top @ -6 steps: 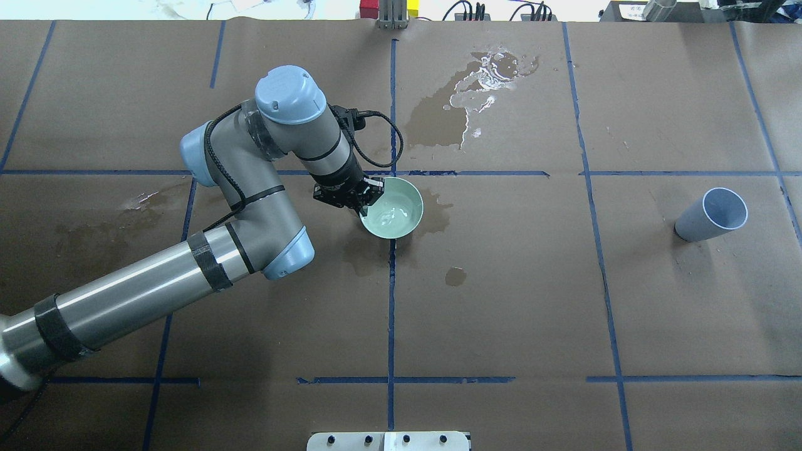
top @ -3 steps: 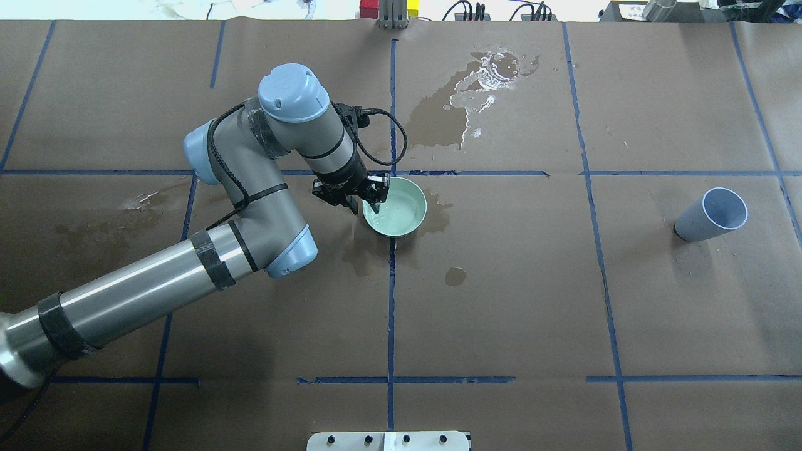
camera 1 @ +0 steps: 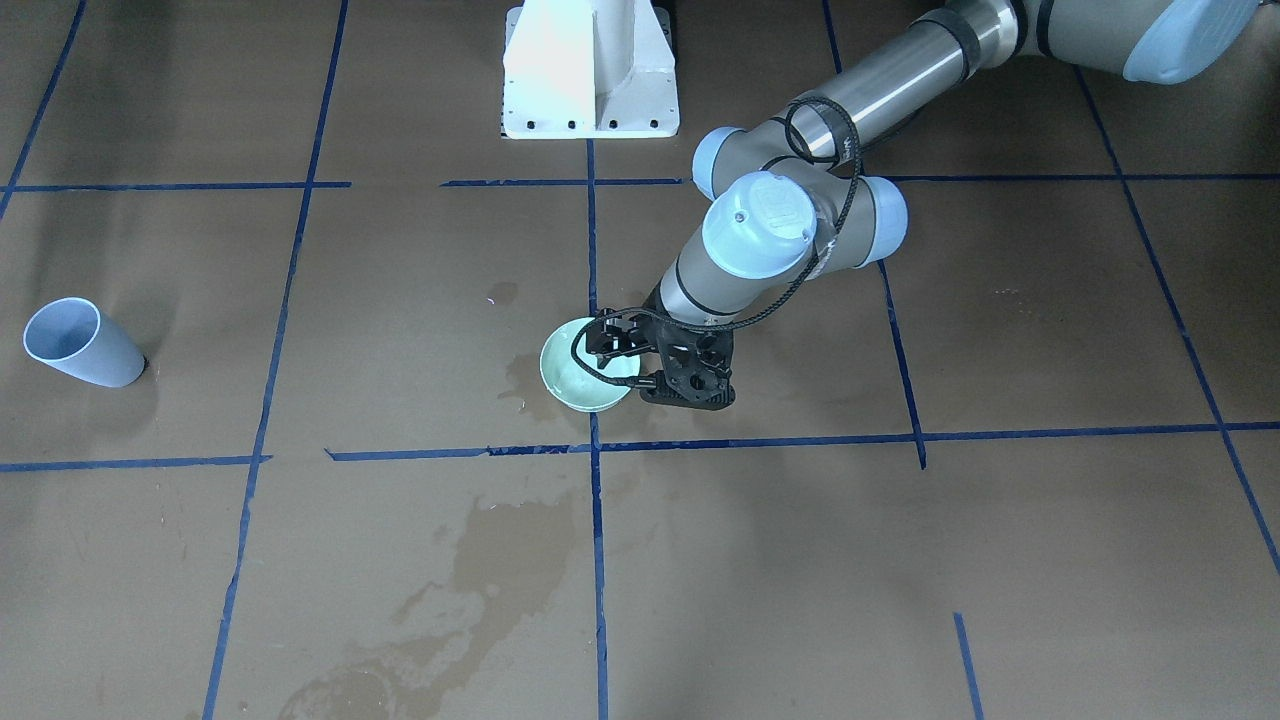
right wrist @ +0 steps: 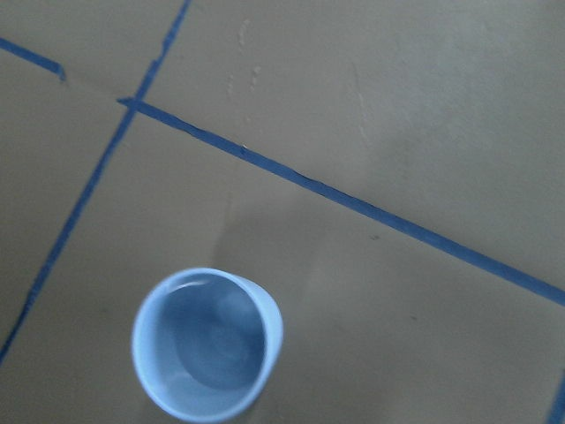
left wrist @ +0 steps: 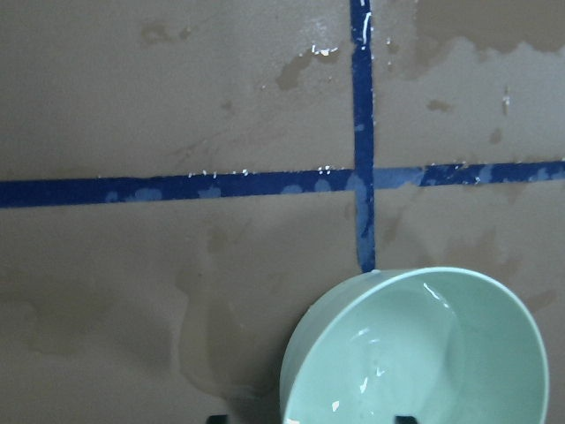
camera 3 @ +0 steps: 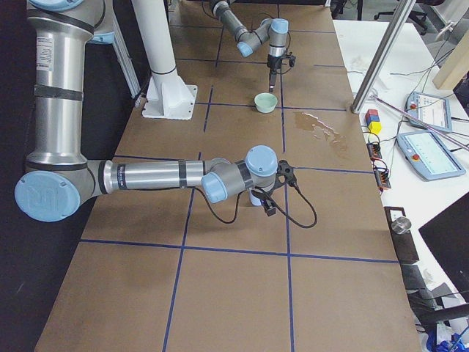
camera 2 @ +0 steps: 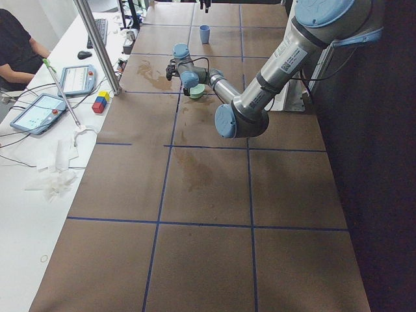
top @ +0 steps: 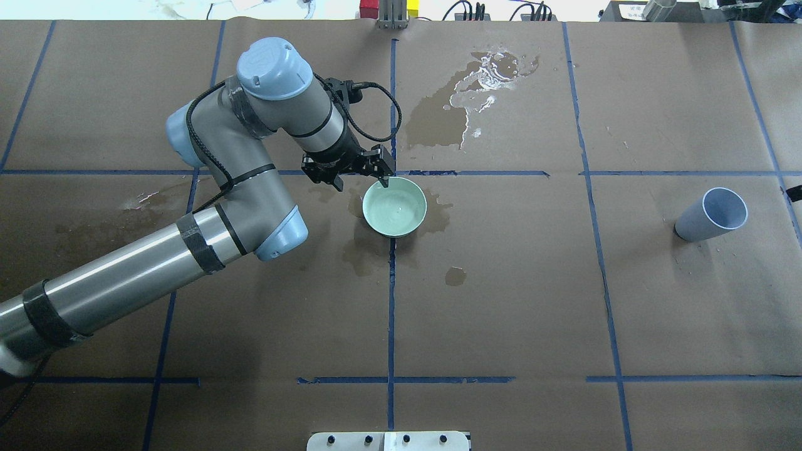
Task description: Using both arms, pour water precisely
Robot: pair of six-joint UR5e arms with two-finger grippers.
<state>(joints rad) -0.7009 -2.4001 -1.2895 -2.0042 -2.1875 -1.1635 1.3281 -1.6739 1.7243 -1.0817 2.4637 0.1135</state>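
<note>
Water [top: 396,210] is lying shallow in the pale green bowl [top: 366,216], which is standing upright near the middle of the table [top: 501,300], on a damp patch of brown paper. The left gripper [top: 362,179] is hovering at the bowl's far rim with its fingers [top: 385,182] spread wide, grasping nothing. The right gripper [camera 3: 267,206] is hanging just beside the blue cup [top: 711,216]; it is parted.

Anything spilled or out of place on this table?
Yes: spilled water has pooled on the brown paper beyond the green bowl, and damp stains ring the bowl. The blue cup stands apart on dry paper.
</note>
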